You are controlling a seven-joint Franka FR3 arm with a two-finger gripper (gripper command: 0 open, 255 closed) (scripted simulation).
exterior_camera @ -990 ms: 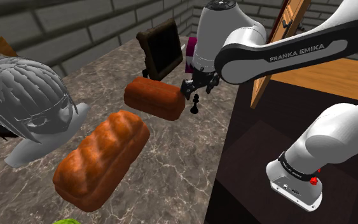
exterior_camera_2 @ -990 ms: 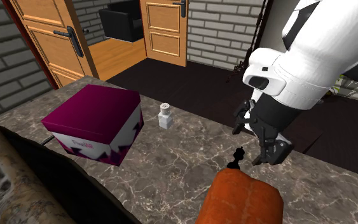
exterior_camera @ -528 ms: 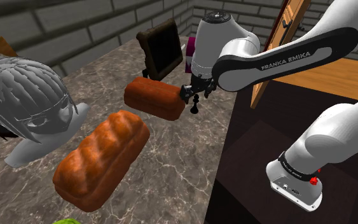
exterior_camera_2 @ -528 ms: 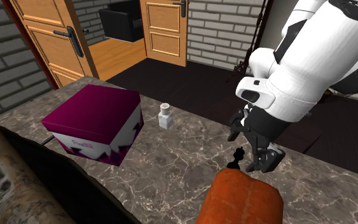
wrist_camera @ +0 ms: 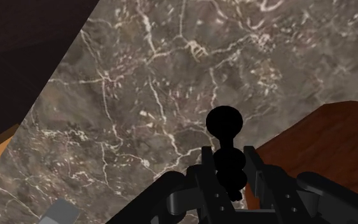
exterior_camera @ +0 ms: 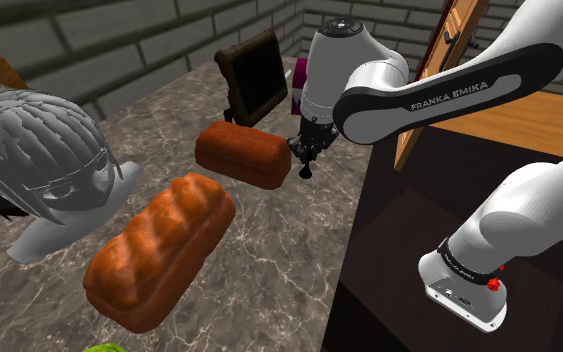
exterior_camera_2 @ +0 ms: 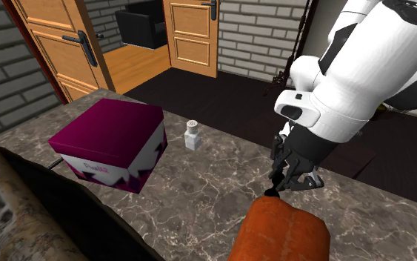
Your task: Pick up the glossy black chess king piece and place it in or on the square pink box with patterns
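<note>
Right now your gripper (wrist_camera: 227,167) has its two fingers drawn in tight on the black chess king (wrist_camera: 224,121), clasping the stem below the round head, so the hand is nearly shut with the piece between them. The king stands upright on the marbled counter (wrist_camera: 139,83), just beside the end of the reddish-brown loaf (wrist_camera: 311,140). Its base looks to be on the stone, so I judge the lift not yet begun. The hand comes down from above, which makes sense: the loaf crowds one side, and an overhead grip keeps the fingers clear of it. Your target, the magenta-topped box (exterior_camera_2: 110,144) with white patterned sides, sits well apart across the counter, a small white shaker (exterior_camera_2: 192,136) standing near it, so you need to raise the king high enough to clear the box's top
</note>
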